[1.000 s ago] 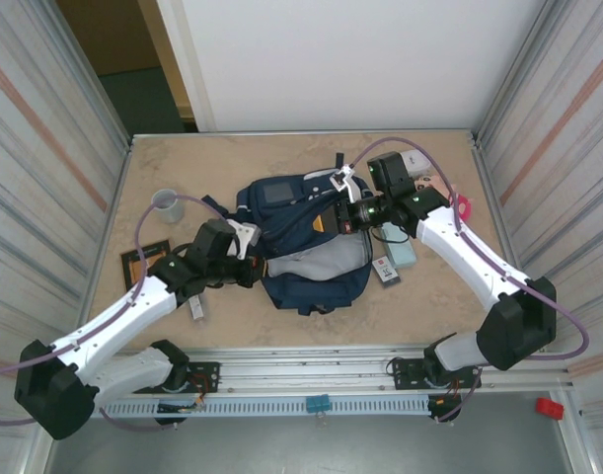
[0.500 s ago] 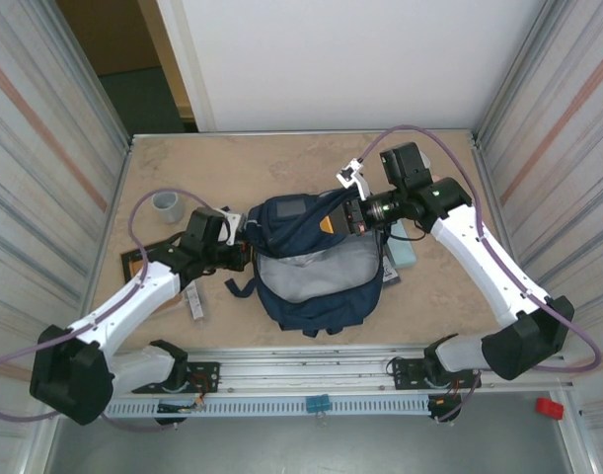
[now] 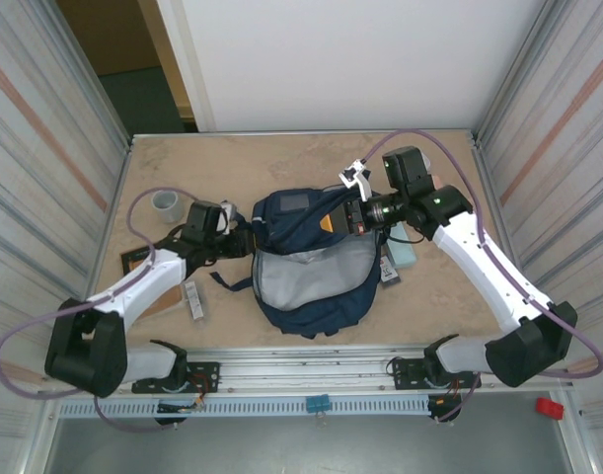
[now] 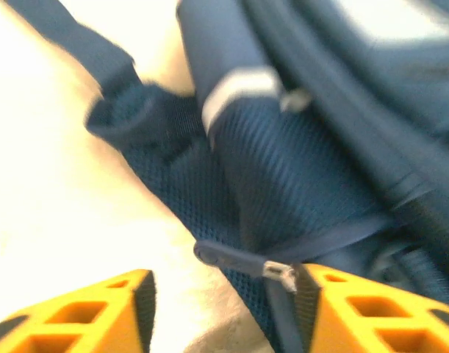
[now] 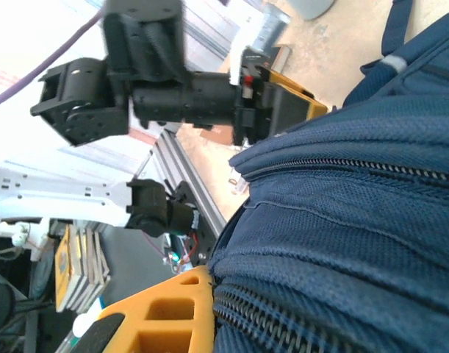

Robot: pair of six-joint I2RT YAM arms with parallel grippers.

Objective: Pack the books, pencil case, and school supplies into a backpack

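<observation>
The navy backpack (image 3: 316,296) lies mid-table with its mouth gaping and its grey lining (image 3: 301,275) showing. My right gripper (image 3: 333,219) is shut on the backpack's top edge beside the zipper (image 5: 320,323), with fabric pressed against its yellow finger (image 5: 173,316). My left gripper (image 3: 244,236) is at the backpack's left side, open. A zipper pull (image 4: 242,261) lies between its fingers (image 4: 128,309), touching the right pad. The teal pencil case (image 3: 404,256) and the small light grey box (image 3: 388,271) lie right of the backpack. The silver-grey bar (image 3: 193,299) and a dark book (image 3: 136,263) lie on the left.
A grey cup (image 3: 166,204) stands at the back left. Corrugated walls close in both sides of the table (image 3: 232,163). A metal rail (image 3: 311,370) runs along the near edge. My left arm (image 5: 180,92) faces the right wrist camera across the backpack.
My left gripper has opened and let go of the backpack, drawing back to the left. My right gripper has kept its hold, and the backpack's mouth now gapes wider.
</observation>
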